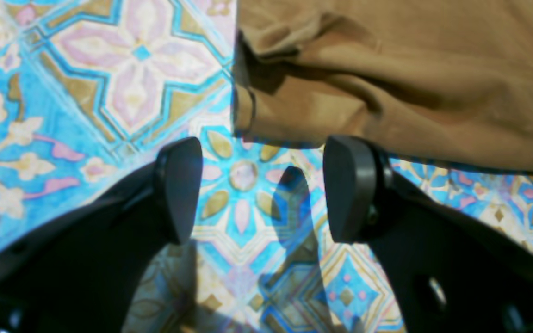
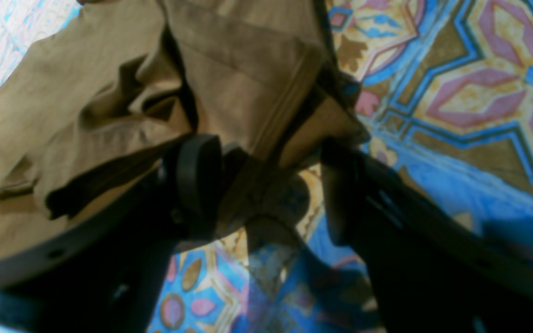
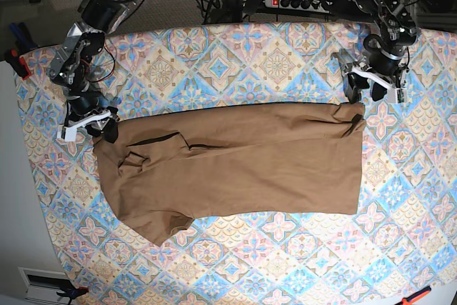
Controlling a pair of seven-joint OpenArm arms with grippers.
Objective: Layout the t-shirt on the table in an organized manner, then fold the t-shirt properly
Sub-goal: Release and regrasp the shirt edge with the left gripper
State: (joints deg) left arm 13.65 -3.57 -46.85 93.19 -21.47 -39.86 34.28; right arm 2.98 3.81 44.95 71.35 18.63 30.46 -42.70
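Shirt [image 3: 235, 158] is lying mostly flat across the middle of the table [image 3: 285, 262], but the collar end near my right gripper [image 2: 266, 185] is bunched up. Left gripper [image 1: 262, 189] is spread, over bare cloth just off the hem corner, holding nothing. Right one's spread too, with crumpled fabric reaching between the jaws. My worry: closing there pinches several layers, and folding bakes the wrinkles in.

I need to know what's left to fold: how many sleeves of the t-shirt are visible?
1. One sleeve of the t-shirt sticks out at the lower left in the base view. The other may be tucked into the bunched fabric near the right gripper.
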